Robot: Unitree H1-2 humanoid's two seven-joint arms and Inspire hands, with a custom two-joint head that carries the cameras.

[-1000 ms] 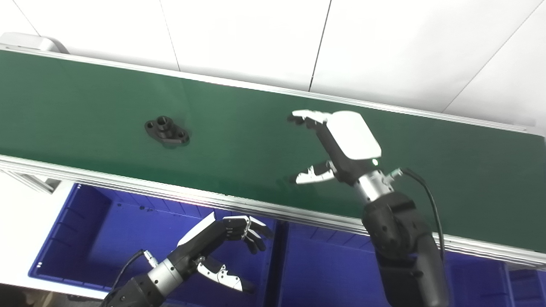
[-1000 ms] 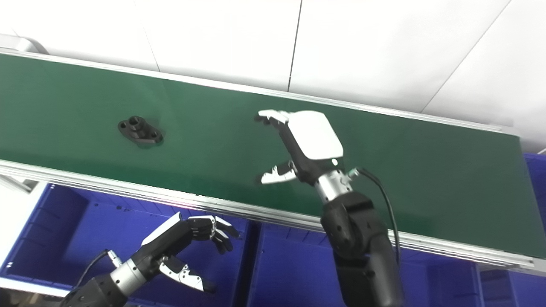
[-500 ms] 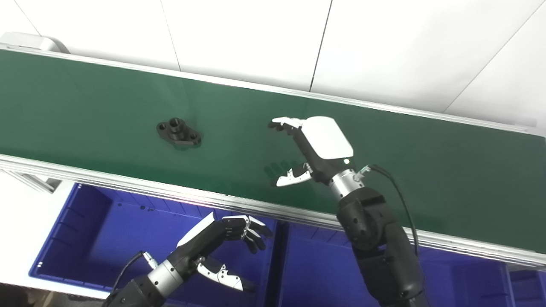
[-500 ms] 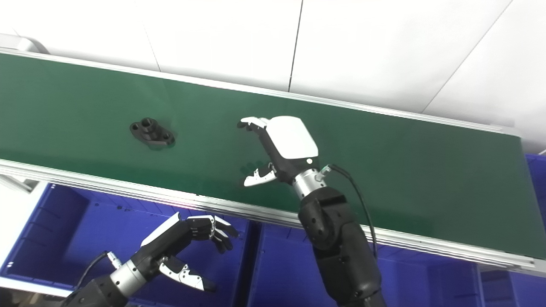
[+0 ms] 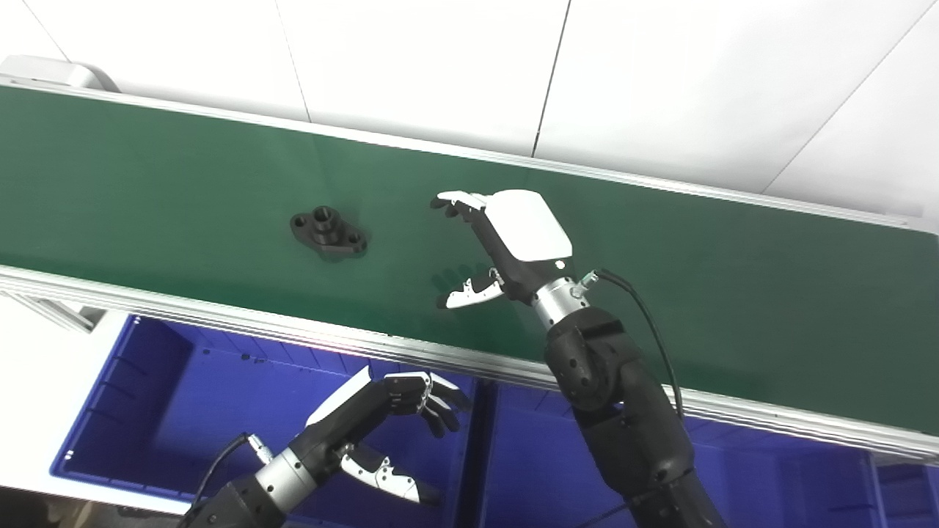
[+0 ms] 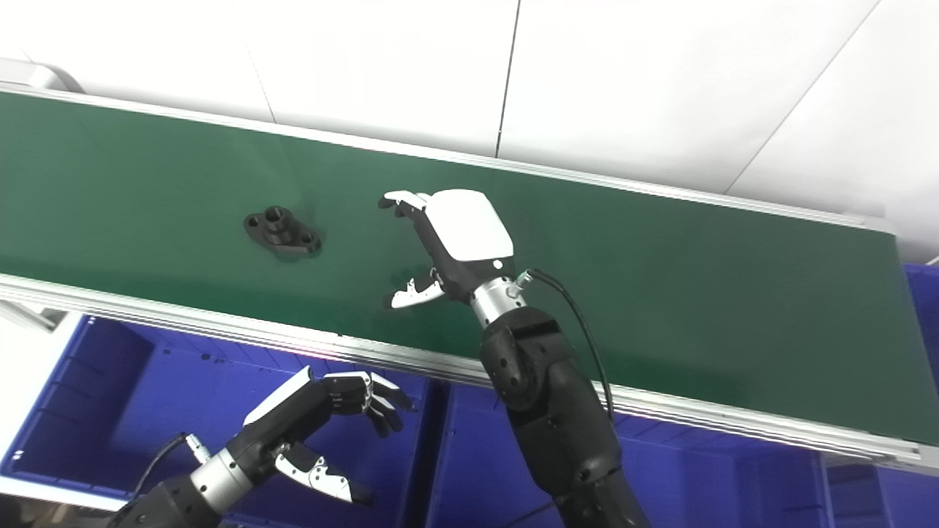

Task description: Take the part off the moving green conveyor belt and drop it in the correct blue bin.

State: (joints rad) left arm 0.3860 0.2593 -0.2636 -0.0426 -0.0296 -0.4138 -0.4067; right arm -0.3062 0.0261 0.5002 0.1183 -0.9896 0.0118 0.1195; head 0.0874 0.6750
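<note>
A black flanged part (image 5: 328, 234) with a raised centre hole and two side holes lies on the green conveyor belt (image 5: 147, 176), left of centre. My right hand (image 5: 506, 242) hovers over the belt to the part's right, open, fingers and thumb spread toward it, a gap between them. My left hand (image 5: 381, 418) hangs low over the blue bins, open and holding nothing.
Blue bins sit below the belt's near aluminium rail (image 5: 220, 319): one at the left (image 5: 147, 396), another to its right (image 5: 543, 462), and a third at the far right (image 6: 924, 293). White wall panels stand behind the belt.
The part has ridden the belt to the right. My right hand has swung left across the belt toward it, staying open. The left hand has not moved.
</note>
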